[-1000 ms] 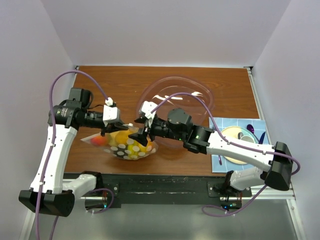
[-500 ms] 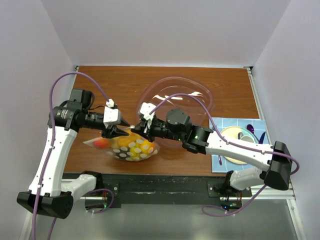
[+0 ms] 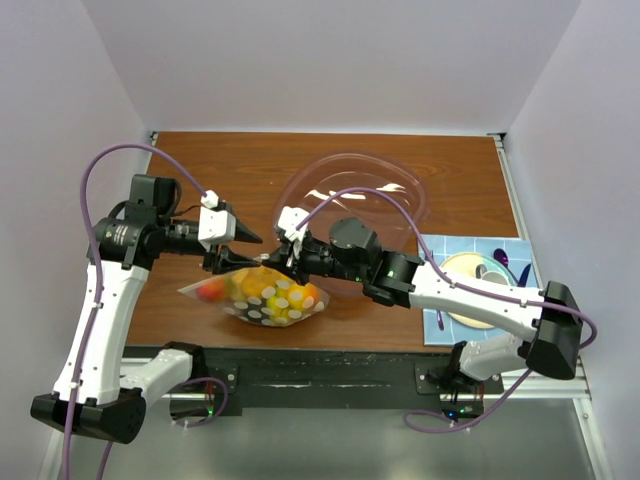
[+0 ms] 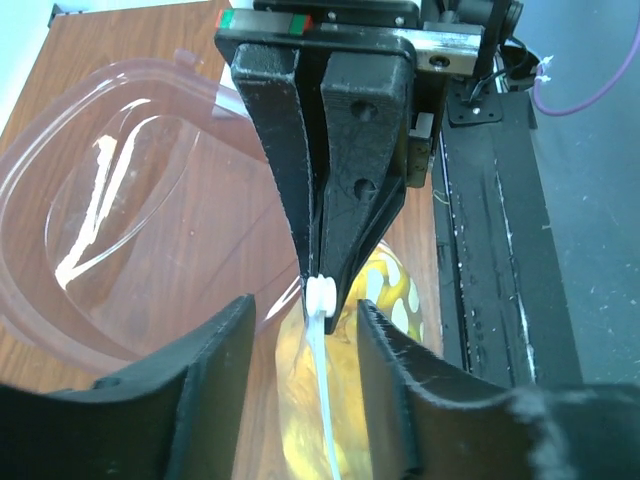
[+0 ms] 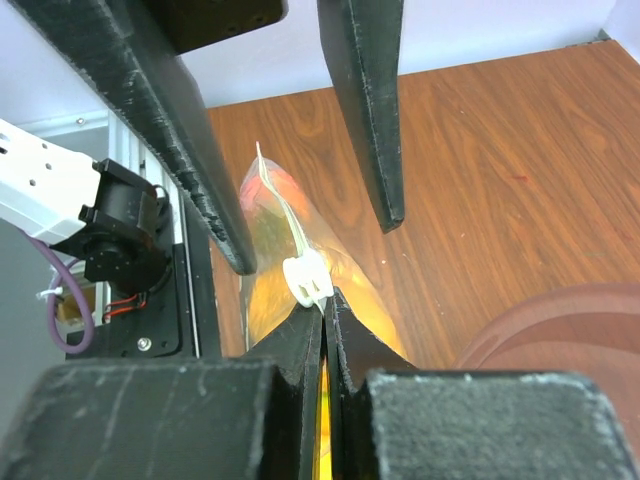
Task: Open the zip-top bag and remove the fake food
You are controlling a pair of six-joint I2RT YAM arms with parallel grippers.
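Pale lavender walls (image 3: 330,60) close in one brown wood-grain table (image 3: 200,170) that fills the middle of the top view. Two white-and-black arms reach in from the bottom edge, the left arm (image 3: 100,310) at lower left and the right arm (image 3: 480,300) at lower right. One large clear pinkish bowl (image 3: 345,175) sits just above centre. One blue placemat (image 3: 432,330) at right carries one yellowish plate (image 3: 462,298) and one cup (image 3: 493,272). One zip-top bag (image 3: 265,298), clear with white polka dots, lies low and left of centre. The fake food (image 3: 272,292) is packed inside it, yellow, orange and red pieces too overlapped to count. The left gripper (image 3: 245,252) stands spread, one finger on either side of the bag's top edge. The right gripper (image 3: 283,262) is pressed together, pinching that edge just beside the single white slider (image 5: 307,279).
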